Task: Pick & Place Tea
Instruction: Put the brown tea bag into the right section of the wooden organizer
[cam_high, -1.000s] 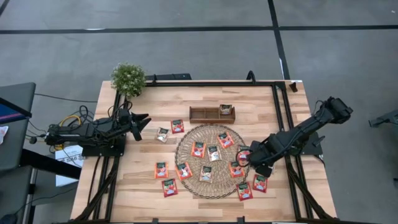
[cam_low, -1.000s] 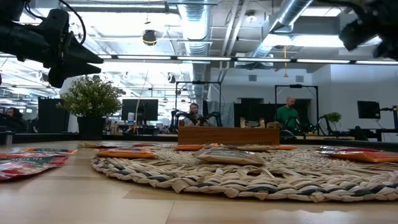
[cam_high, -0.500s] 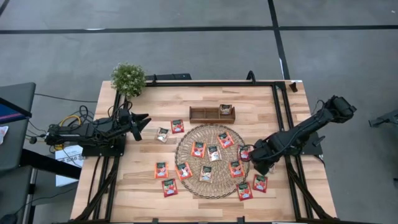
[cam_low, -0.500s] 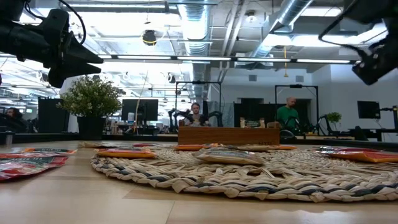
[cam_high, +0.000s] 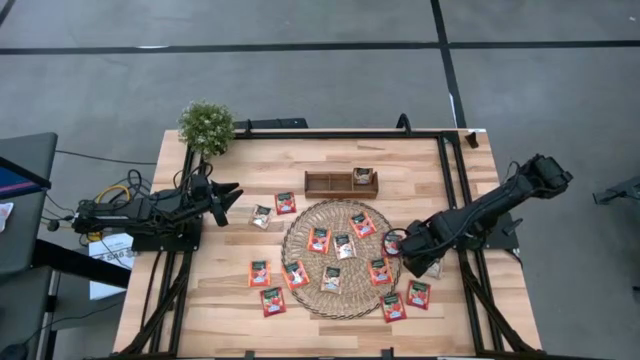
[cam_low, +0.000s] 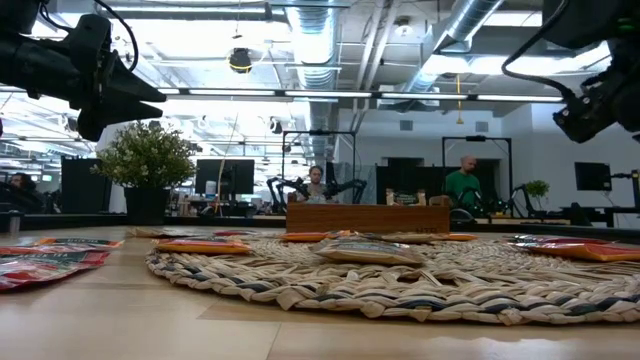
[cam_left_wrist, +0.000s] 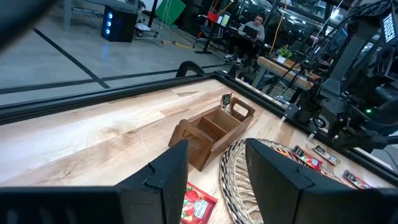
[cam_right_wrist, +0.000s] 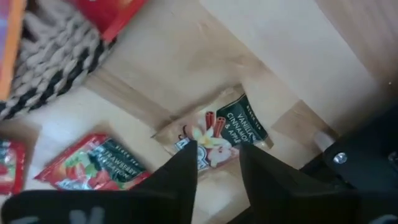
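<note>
1. The table (cam_high: 230, 310) is seen from above as a light wooden surface on a dark frame, with a round woven mat (cam_high: 340, 258) lying near its middle.
2. The tea is found as small flat sachets: 7 are counted on the mat, among them a red sachet (cam_high: 319, 240) and a pale sachet (cam_high: 343, 246).
3. More red sachets lie on the bare wood: 1 (cam_high: 285, 203) beside a silvery sachet (cam_high: 261, 216) on the far left of the mat, 2 (cam_high: 259, 273) on the near left, and 2 (cam_high: 417, 294) on the near right.
4. A small wooden tray (cam_high: 341, 183) stands just beyond the mat, with 1 sachet (cam_high: 364, 176) upright in its right compartment.
5. A potted plant (cam_high: 206, 127) stands at the far left corner of the table.
6. The right gripper (cam_high: 430, 253) is held at the mat's right edge, pointing down.
7. In the right wrist view its jaws are seen spread with a clear gap, nothing being pinched; under them a vanilla-cinnamon sachet (cam_right_wrist: 214, 132) lies flat on the wood, with a strawberry sachet (cam_right_wrist: 93, 165) beside it.
8. The left gripper (cam_high: 233, 194) waits above the left side of the table, well apart from the mat; its jaws are seen spread and empty in the left wrist view.
9. In the low view, people (cam_low: 461, 184) are seen seated in the room behind the table.
</note>
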